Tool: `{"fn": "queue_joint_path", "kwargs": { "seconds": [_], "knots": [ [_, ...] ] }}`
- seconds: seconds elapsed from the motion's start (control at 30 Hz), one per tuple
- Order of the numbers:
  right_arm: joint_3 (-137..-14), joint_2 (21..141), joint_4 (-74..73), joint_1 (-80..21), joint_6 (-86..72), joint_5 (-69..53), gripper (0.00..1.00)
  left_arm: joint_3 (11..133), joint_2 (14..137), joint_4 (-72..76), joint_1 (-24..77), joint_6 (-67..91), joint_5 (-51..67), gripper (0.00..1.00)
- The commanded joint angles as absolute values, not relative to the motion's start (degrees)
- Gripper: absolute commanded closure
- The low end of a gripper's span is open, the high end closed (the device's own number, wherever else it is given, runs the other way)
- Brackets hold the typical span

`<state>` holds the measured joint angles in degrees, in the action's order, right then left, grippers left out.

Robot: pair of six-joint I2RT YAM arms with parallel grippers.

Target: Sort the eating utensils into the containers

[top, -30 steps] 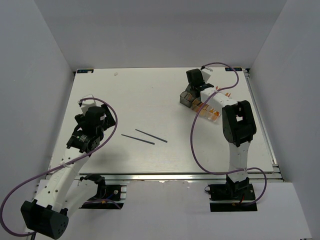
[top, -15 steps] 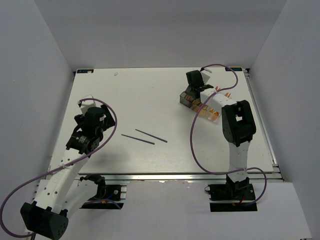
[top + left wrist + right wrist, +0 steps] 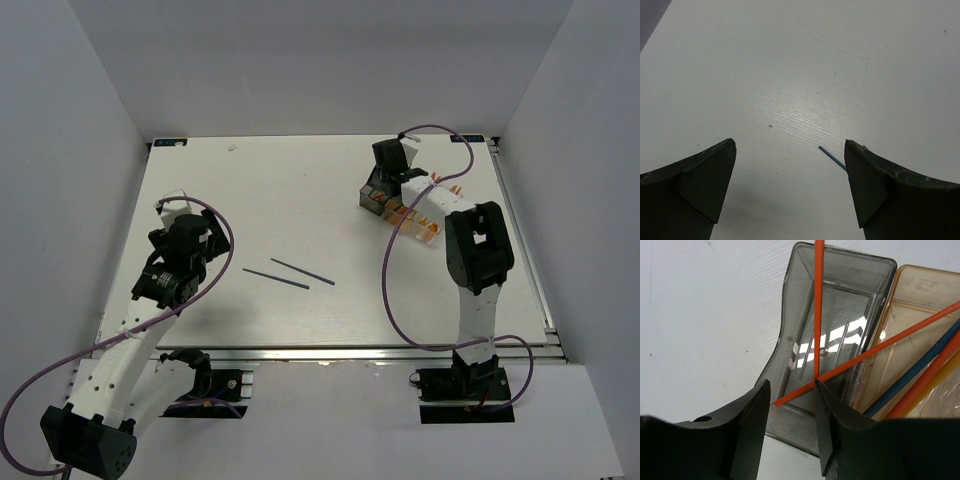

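Two dark blue-grey sticks [image 3: 270,275] [image 3: 302,271] lie side by side on the white table at mid-left. The tip of one stick [image 3: 832,156] shows beside my left gripper's right finger. My left gripper [image 3: 790,145] is open and empty above the bare table, left of the sticks [image 3: 185,250]. My right gripper [image 3: 791,390] is open just over the smoky grey bin [image 3: 840,340]. Two orange sticks [image 3: 817,315] [image 3: 900,335] cross over that bin. One stands along my right finger's inner face. The amber bin [image 3: 920,305] holds blue, orange and yellow sticks. The bins [image 3: 400,210] sit at the far right.
The white table [image 3: 290,200] is ringed by grey walls on the left, back and right. A purple cable loops from each arm. The clear bin [image 3: 432,230] is mostly hidden under my right arm. A metal rail runs along the table's near edge.
My right gripper has opened partway over the bins. My left arm and the two dark sticks have not visibly moved.
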<state>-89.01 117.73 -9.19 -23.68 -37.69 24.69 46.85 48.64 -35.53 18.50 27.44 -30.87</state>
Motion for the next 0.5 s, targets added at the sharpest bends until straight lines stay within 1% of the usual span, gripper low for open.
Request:
{"fn": "queue_joint_path", "kwargs": {
  "seconds": [0.0, 0.1, 0.17, 0.2, 0.23, 0.27, 0.33, 0.47],
  "knots": [
    [-89.74, 112.07, -9.23, -24.35, -33.58, 24.61, 0.54, 46.49, 47.81, -34.89, 18.46, 27.16, -31.03, 0.02],
    [-86.41, 108.91, -8.79, -24.35, -32.43, 23.56, 0.53, 46.49, 47.72, -34.98, 18.37, 27.16, -31.11, 0.02],
    [-82.64, 106.45, -7.74, -24.0, -33.04, 23.64, 0.49, 46.58, 47.64, -34.89, 18.37, 27.16, -31.03, 0.02],
    [-81.23, 105.65, -7.39, -23.65, -33.74, 23.73, 0.47, 46.5, 47.72, -34.89, 18.46, 27.16, -31.03, 0.02],
    [-79.99, 105.12, -6.95, -22.42, -34.45, 23.82, 0.36, 46.49, 47.81, -34.89, 18.46, 27.07, -30.94, 0.02],
    [-78.68, 104.25, -6.42, -21.63, -35.15, 22.95, 0.34, 46.49, 47.9, -34.89, 18.37, 27.16, -31.02, 0.02],
    [-76.29, 104.06, -4.4, -19.26, -35.95, 20.93, 0.33, 46.49, 47.99, -34.98, 18.37, 27.25, -30.94, 0.02],
    [-77.08, 105.46, -5.27, -16.0, -35.51, 18.38, 0.33, 46.41, 47.81, -34.89, 18.37, 27.25, -30.85, 0.02]
  ]
}}
